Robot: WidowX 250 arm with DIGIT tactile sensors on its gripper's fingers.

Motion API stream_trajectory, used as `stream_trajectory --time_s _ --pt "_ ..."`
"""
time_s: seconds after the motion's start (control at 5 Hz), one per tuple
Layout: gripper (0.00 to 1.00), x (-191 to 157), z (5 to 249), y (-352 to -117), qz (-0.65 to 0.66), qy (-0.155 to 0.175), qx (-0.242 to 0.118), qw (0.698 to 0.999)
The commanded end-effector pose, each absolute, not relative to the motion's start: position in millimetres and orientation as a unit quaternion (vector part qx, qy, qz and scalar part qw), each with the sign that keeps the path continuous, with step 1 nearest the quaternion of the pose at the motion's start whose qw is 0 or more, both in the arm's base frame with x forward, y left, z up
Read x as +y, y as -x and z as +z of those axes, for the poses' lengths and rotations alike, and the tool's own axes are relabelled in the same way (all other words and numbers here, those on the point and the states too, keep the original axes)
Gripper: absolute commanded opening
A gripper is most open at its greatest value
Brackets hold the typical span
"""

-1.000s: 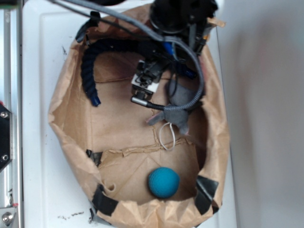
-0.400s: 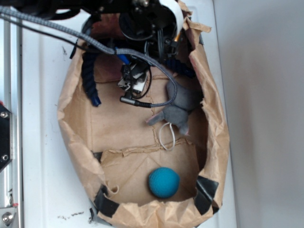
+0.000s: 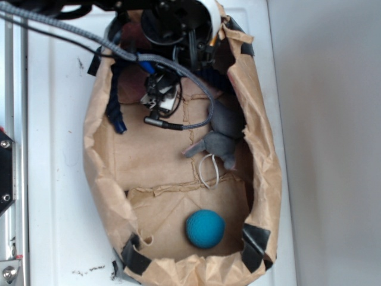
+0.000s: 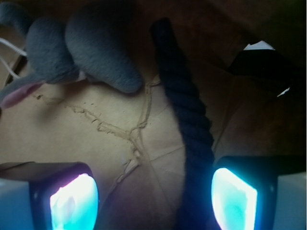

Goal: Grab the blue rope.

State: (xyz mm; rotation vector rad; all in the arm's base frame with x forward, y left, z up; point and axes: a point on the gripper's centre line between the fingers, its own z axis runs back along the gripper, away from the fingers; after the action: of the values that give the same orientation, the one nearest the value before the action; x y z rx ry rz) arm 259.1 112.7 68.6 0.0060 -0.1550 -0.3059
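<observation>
The blue rope (image 3: 113, 109) curves along the far left inside wall of the brown paper bag (image 3: 98, 179), and its shiny blue end (image 3: 121, 126) points toward the camera. My gripper (image 3: 159, 102) hangs low over the bag's far end, just right of that stretch. In the wrist view the dark twisted rope (image 4: 189, 110) runs down between my glowing fingertips (image 4: 74, 203), close beside the right one. My gripper (image 4: 153, 201) is open, and the left finger stands well away from the rope. The arm hides the rope's far part in the exterior view.
A grey stuffed mouse (image 3: 220, 140) with a white cord (image 3: 209, 170) lies right of my gripper, but on the left in the wrist view (image 4: 96, 43). A teal ball (image 3: 205, 229) rests at the bag's near end. A braided cable (image 3: 196, 122) loops from the arm. A white surface (image 3: 53, 179) surrounds the bag.
The arm and gripper moved left and toward the far end of the bag, nearer the rope. The bag's shape shifted, with its left wall pushed inward.
</observation>
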Motion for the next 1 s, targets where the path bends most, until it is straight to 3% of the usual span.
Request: stream_trajectory --time_s 0.0,0.2,0.6,0.8 --pt "1.0 129 77 -272 -0.141 -0.03 -0.084 0.986" --pt "1.0 126 65 -279 -0.138 -0.03 -0.079 0.987" --pt "1.0 108 39 -282 -0.145 -0.033 -0.1 0.984" --pt "0.11 102 37 -290 -0.135 -0.024 -0.111 0.984"
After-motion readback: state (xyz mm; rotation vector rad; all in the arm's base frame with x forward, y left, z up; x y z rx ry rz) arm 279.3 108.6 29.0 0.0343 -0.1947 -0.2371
